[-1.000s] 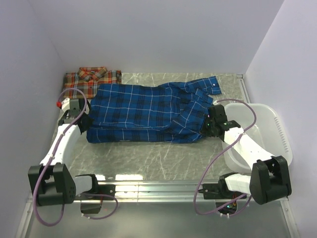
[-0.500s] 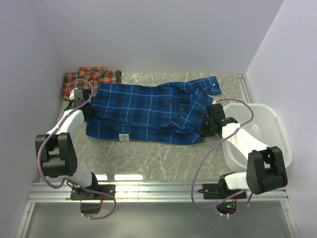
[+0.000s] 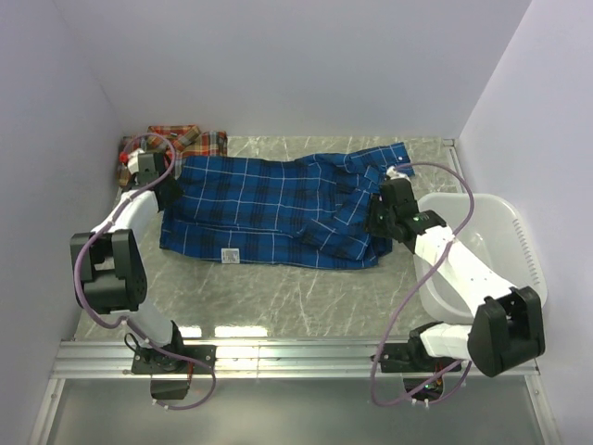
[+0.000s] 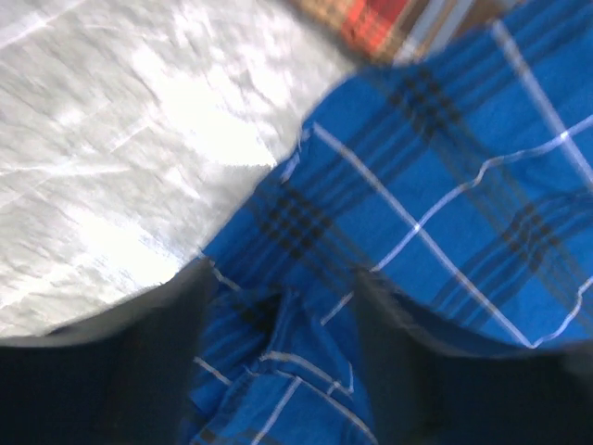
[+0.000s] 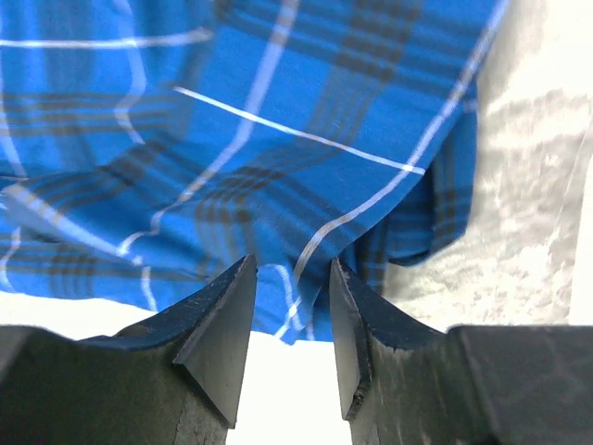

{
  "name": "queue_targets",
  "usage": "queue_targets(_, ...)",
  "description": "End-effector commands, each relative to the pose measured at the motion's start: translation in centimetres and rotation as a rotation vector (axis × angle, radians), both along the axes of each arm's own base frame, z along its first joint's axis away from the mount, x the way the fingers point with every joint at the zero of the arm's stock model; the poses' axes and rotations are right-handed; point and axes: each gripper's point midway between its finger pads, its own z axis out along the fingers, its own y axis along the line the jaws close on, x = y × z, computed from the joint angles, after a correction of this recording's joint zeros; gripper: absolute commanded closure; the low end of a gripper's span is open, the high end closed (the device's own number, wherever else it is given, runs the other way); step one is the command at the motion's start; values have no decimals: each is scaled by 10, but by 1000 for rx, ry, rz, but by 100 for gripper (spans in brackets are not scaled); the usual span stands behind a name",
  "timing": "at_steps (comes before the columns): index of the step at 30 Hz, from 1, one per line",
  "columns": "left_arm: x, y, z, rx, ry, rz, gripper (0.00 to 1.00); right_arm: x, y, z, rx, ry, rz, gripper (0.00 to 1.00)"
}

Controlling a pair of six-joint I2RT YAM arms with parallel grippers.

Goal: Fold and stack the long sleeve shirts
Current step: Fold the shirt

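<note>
Having released the blue shirt (image 3: 269, 204), the left hand (image 4: 283, 273) and right hand (image 5: 290, 264) now stand open at its ends.

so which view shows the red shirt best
The top view: the red shirt lies at the far left corner, beside the blue shirt. The left wrist catches only a blurred strip of it; the right wrist shows none.

blue plaid shirt (image 3: 278, 209): partly folded, flat, centre | red-orange plaid shirt (image 3: 199, 141): folded, far-left corner
</note>
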Motion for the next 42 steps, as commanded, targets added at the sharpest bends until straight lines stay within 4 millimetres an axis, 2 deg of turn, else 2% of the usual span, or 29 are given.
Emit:
queue_targets(1, 11, 17, 38, 51, -80, 85, 28, 15, -10, 50, -98, -154, -47, 50)
queue_targets(3, 4, 25, 51, 69, -76, 139, 18, 16, -13, 59, -120, -173, -55, 49)
queue_targets(6, -11, 25, 63, 50, -75, 185, 16, 21, 9, 79, -99, -240, 57, 49)
queue_targets(8, -19, 13, 64, -6, -89, 163, 17, 23, 37, 88, -46, -268, 176, 49)
queue_targets(9, -24, 8, 71, -25, -112, 154, 17, 20, 56, 90, -31, -271, 256, 49)
queue_targets(10, -33, -2, 58, -73, -85, 122, 18, 21, 70, 98, -6, -286, 312, 50)
queue_targets(11, -39, -9, 54, -100, -81, 111, 18, 19, 89, 91, 13, -266, 402, 50)
queue_targets(13, -59, -15, 39, -132, -48, 113, 19, 14, 120, 94, 21, -277, 530, 50)
queue_targets(14, -64, -18, 34, -146, -44, 115, 19, 18, 130, 83, 7, -262, 563, 50)
queue_targets(16, -82, -18, 20, -148, -26, 124, 21, 18, 151, 79, 1, -269, 662, 50)
queue_targets(17, -85, -19, 21, -154, -44, 127, 21, 22, 159, 65, -10, -247, 708, 50)
queue_targets(18, -91, -21, 13, -162, -30, 128, 23, 16, 172, 62, 34, -230, 778, 50)
queue_targets(19, -91, -24, 11, -179, -38, 124, 23, 18, 183, 68, 56, -239, 821, 51)
queue_targets(20, -89, -27, 11, -190, -59, 110, 24, 18, 192, 51, 63, -187, 856, 52)
queue_targets(22, -90, -32, 1, -217, -48, 99, 24, 23, 208, 51, 53, -188, 913, 53)
queue_targets(23, -91, -32, -4, -220, -34, 108, 24, 22, 216, 30, 19, -148, 937, 53)
queue_targets(25, -95, -29, -16, -212, 23, 136, 24, 29, 222, 16, -31, -139, 934, 53)
queue_targets(26, -97, -27, -20, -211, 39, 158, 24, 31, 225, 1, -52, -116, 945, 53)
queue_targets(28, -106, -22, -32, -193, 78, 196, 24, 34, 228, -10, -73, -100, 950, 53)
queue_targets(29, -110, -18, -35, -190, 88, 216, 24, 35, 225, -25, -97, -61, 946, 53)
queue_targets(31, -122, -13, -49, -190, 135, 261, 25, 38, 226, -34, -122, -45, 947, 53)
queue_targets(32, -127, -10, -53, -198, 154, 281, 25, 41, 221, -45, -153, -21, 930, 53)
queue_targets(36, -150, -4, -76, -217, 239, 333, 25, 51, 210, -62, -226, -4, 867, 54)
queue_targets(39, -161, 2, -86, -224, 277, 369, 26, 62, 196, -72, -282, 12, 796, 54)
queue_targets(42, -165, 8, -89, -217, 307, 389, 26, 69, 190, -76, -281, 30, 749, 55)
